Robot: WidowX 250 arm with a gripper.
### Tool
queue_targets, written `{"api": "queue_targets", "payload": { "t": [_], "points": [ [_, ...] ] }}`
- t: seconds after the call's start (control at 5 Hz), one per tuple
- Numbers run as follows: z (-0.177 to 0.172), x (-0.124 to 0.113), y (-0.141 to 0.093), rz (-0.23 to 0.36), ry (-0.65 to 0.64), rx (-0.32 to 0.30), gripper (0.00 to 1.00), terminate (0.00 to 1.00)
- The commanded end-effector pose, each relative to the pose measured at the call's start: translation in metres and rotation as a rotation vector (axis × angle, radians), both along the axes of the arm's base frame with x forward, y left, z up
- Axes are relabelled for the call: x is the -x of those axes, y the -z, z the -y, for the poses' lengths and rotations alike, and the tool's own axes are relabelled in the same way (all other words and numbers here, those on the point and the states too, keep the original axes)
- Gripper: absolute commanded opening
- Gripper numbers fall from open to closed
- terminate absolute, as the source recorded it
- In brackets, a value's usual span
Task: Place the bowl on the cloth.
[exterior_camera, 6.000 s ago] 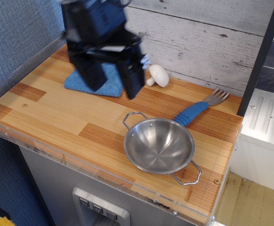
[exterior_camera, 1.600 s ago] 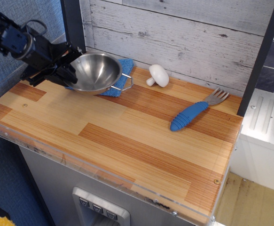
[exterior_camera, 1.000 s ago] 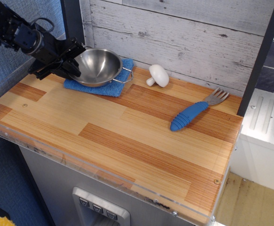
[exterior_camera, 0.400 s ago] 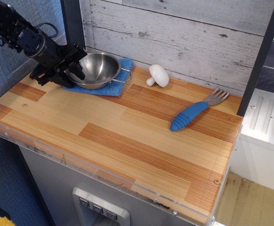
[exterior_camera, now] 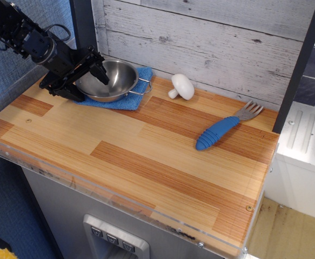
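The shiny steel bowl [exterior_camera: 115, 81] sits upright on the blue cloth [exterior_camera: 126, 100] at the back left of the wooden counter. One wire loop handle points right, over the cloth's edge. My black gripper [exterior_camera: 85, 79] reaches in from the left at the bowl's left rim. Its fingers are spread, one finger [exterior_camera: 99, 69] over the bowl's inside and the other low outside the rim. The jaws look open and not clamped on the rim. The bowl's left handle is hidden behind the gripper.
A white mushroom toy [exterior_camera: 182, 86] stands just right of the cloth by the plank wall. A blue-handled fork [exterior_camera: 222, 129] lies at the right. A dark post stands behind the bowl, and a blue wall is at the left.
The bowl was carried from the front right to the cloth and set down flat on it. In the last half second the fingers spread apart at the rim.
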State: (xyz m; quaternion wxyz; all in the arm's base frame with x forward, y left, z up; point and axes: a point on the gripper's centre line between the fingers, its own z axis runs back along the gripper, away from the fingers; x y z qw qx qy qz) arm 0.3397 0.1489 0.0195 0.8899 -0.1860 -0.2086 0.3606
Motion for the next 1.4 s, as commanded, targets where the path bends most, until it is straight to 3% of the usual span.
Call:
{"api": "queue_targets", "payload": {
  "t": [0.0,0.2,0.4,0.6,1.0,1.2],
  "points": [
    [-0.007,0.002,-0.068,0.082,0.014,-0.096,1.0,0.0],
    [-0.002,0.011,-0.099,0.168,0.008,-0.097,1.0,0.0],
    [0.01,0.023,-0.129,0.18,0.028,-0.113,1.0,0.0],
    [0.024,0.039,-0.159,0.104,0.152,-0.16,1.0,0.0],
    [0.024,0.039,-0.159,0.104,0.152,-0.16,1.0,0.0],
    [0.024,0.039,-0.159,0.104,0.152,-0.16,1.0,1.0]
  ]
}}
